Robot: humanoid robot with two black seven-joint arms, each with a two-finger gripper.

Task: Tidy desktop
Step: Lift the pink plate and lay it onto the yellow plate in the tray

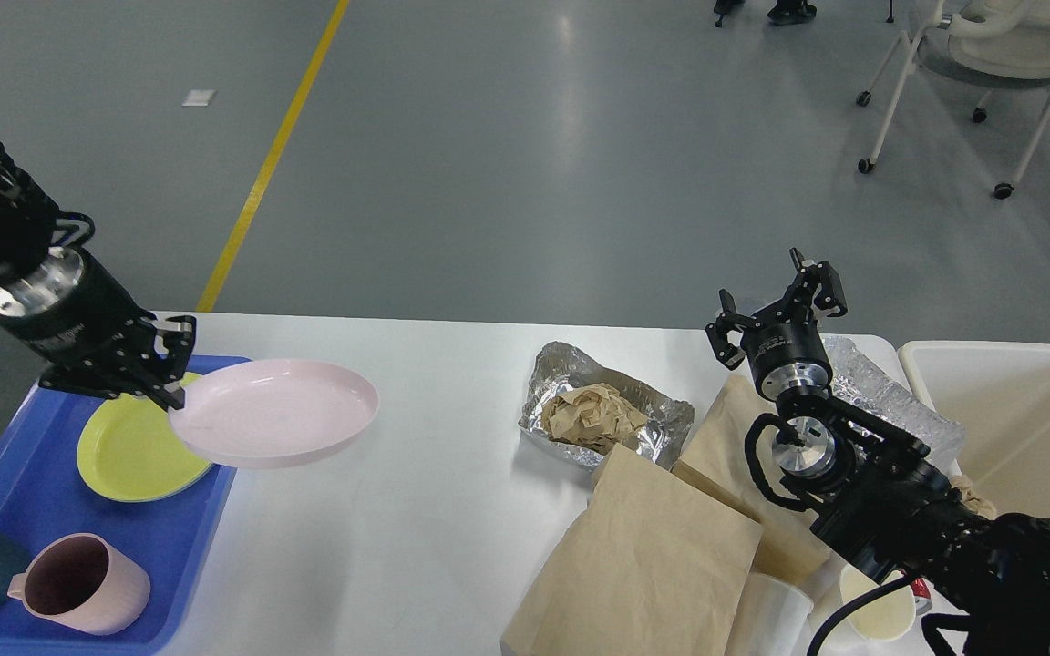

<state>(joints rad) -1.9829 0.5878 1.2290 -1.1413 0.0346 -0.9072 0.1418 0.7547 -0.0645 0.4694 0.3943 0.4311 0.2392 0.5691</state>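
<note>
Danger is that the pink plate (274,412), clamped only at its rim by the left gripper (163,387) above the desktop (416,510), tilts and slips onto the yellow plate (128,453) below, while the right gripper (776,310) stands apart, empty.

The left arm (5,237) enters from the left edge of the frame, its dark segments running down and to the right through a silver wrist ring to the left gripper (174,364) at middle left. That gripper's fingers point downward and are clamped on the rim of the pink plate (274,424), which is held roughly level. The right arm (926,519) rises from the lower right corner, angling up and leftward past two silver joint rings. The right gripper (780,305) sits at middle right, pointing upward, its two fingers spread apart with nothing between them.
</note>
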